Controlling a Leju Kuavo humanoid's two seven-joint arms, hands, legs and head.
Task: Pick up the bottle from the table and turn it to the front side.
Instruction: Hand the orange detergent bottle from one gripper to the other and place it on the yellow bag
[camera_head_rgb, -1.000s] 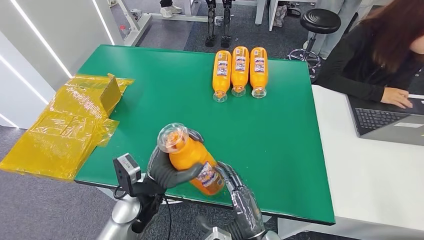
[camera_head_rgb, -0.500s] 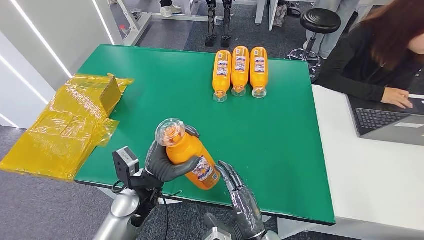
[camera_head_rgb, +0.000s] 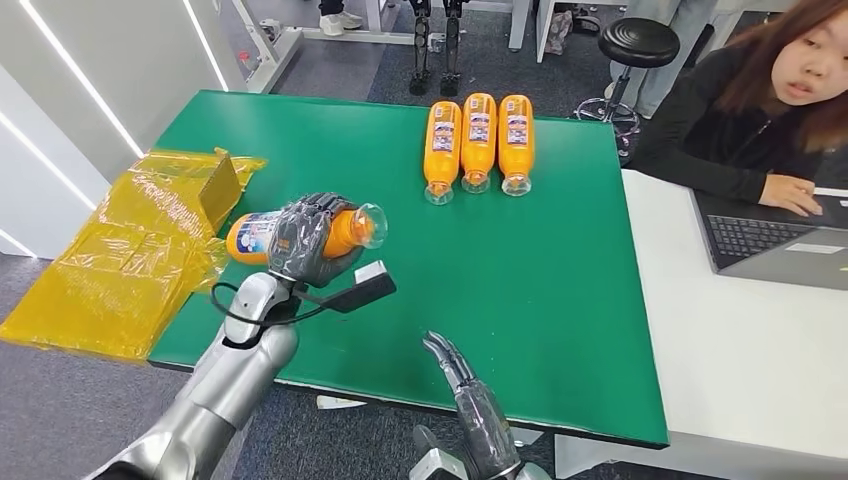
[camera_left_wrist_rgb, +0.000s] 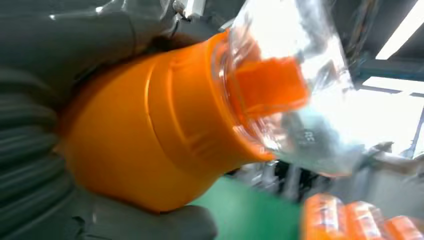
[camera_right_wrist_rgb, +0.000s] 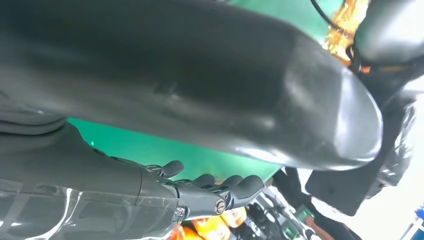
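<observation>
Bottle (camera_head_rgb: 300, 232) position: held clear of the green counter (camera_head_rgb: 560, 300) near its left edge, lying roughly level, with the clear cap toward the robot's right and the base toward the yellow plastic wrapping (camera_head_rgb: 130, 260) that hangs off that side; the left hand (camera_head_rgb: 305, 240) wraps the orange body at mid-length, fingers (camera_head_rgb: 300, 215) closed over the top and thumb underneath, a grasp that leaves cap and base free and lets the wrist roll the bottle about its long axis; the left wrist view confirms the enclosure, the orange shoulder and clear cap (camera_left_wrist_rgb: 290, 85) projecting past the grey fingers; part of the label is visible at the base end, so the front face is judged not yet presented squarely; the right hand (camera_head_rgb: 455, 375) holds nothing, fingers extended and slightly apart, standing over the near counter edge well apart from the bottle, probably kept out of the rotation path; three further bottles (camera_head_rgb: 480, 140) lie side by side at the far edge, caps toward the robot, labels up, which suggests the target orientation; a person (camera_head_rgb: 760, 110) sits at the adjoining white desk beside a laptop (camera_head_rgb: 780, 245), away from the working area.
</observation>
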